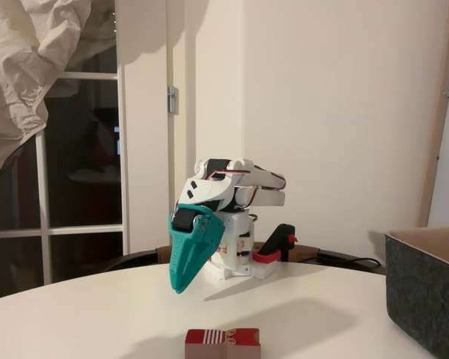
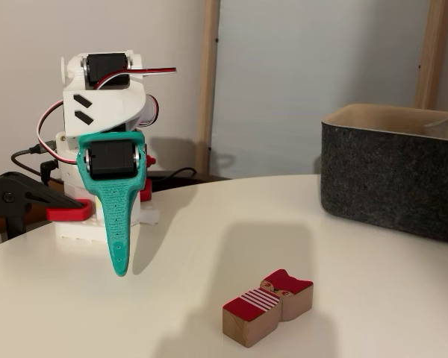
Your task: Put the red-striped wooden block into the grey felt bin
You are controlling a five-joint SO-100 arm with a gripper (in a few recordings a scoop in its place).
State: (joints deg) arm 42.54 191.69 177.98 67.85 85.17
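Observation:
The red-striped wooden block [image 1: 222, 343] lies flat on the white table, near the front edge in one fixed view and low in the middle [image 2: 267, 306] in the other. Its dark red top has a red-and-white striped patch, and its sides are tan wood. My arm is folded over its base. The teal gripper [image 1: 179, 288] [image 2: 120, 270] hangs tip-down just above the table, shut and holding nothing, well behind the block. The grey felt bin [image 1: 426, 299] [image 2: 392, 179] stands at the right, dark-walled with a tan inside, apart from both.
A red-and-black clamp [image 1: 277, 247] [image 2: 30, 201] fixes the arm's white base to the round table. Black cables run behind the base. Bare tabletop [image 2: 231, 224] lies between gripper, block and bin.

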